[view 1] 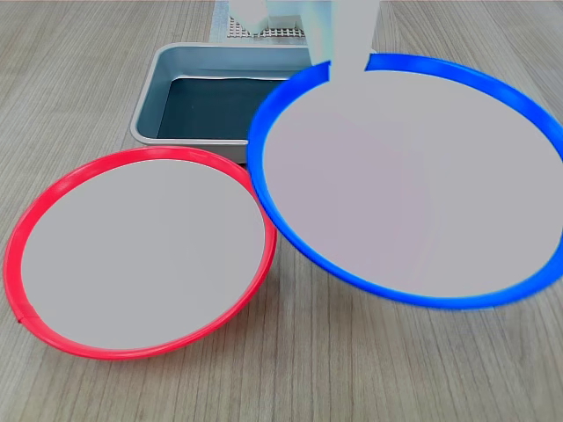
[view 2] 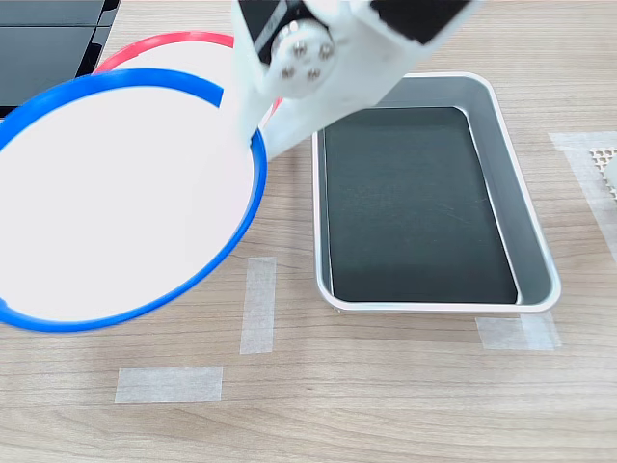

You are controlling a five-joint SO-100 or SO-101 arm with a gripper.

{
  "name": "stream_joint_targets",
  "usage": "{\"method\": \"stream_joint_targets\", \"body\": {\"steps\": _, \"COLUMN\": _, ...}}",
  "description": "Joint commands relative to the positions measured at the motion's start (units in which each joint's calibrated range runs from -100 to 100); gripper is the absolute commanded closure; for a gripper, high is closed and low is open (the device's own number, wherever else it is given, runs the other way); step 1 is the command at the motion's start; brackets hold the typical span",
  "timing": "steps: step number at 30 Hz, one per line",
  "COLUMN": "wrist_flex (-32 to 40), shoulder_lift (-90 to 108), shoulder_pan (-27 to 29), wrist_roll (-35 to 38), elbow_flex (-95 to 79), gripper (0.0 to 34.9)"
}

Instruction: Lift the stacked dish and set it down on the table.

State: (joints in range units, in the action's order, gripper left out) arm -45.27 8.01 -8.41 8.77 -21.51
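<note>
The stacked dish (view 1: 413, 176), a large plate with a blue rim and pale centre, hangs tilted above the table (view 1: 352, 378). It overlaps the edge of a red-rimmed plate (view 1: 141, 255) that lies on the wood. My white gripper (view 1: 346, 70) is shut on the blue plate's far rim. In the second exterior view the blue plate (view 2: 116, 193) fills the left side, and the gripper (view 2: 253, 125) clamps its right rim. It hides most of the red plate (view 2: 159, 41) behind it.
A grey metal tray (view 1: 145, 114) with a dark bottom sits behind the plates; in the second exterior view the tray (view 2: 535, 231) is right of centre. Several tape strips (view 2: 257, 304) (view 2: 169, 384) lie on the table (view 2: 386, 386). A mesh piece (view 2: 605, 159) shows at the right edge.
</note>
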Motion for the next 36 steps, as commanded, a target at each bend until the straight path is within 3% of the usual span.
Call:
{"method": "stream_joint_targets", "body": {"steps": 1, "wrist_flex": 2.6, "shoulder_lift": -2.1, "shoulder_pan": -1.3, "wrist_roll": -0.1, "elbow_flex": 1.4, "gripper": 34.9}}
{"method": "stream_joint_targets", "body": {"steps": 10, "wrist_flex": 7.2, "shoulder_lift": -8.7, "shoulder_pan": -3.1, "wrist_roll": 0.2, "elbow_flex": 0.3, "gripper": 34.9}}
{"method": "stream_joint_targets", "body": {"steps": 32, "wrist_flex": 8.1, "shoulder_lift": -10.7, "shoulder_pan": -3.3, "wrist_roll": 1.7, "elbow_flex": -5.7, "gripper": 34.7}}
{"method": "stream_joint_targets", "body": {"steps": 36, "wrist_flex": 8.1, "shoulder_lift": -10.5, "shoulder_pan": -3.1, "wrist_roll": 2.1, "elbow_flex": -5.8, "gripper": 29.7}}
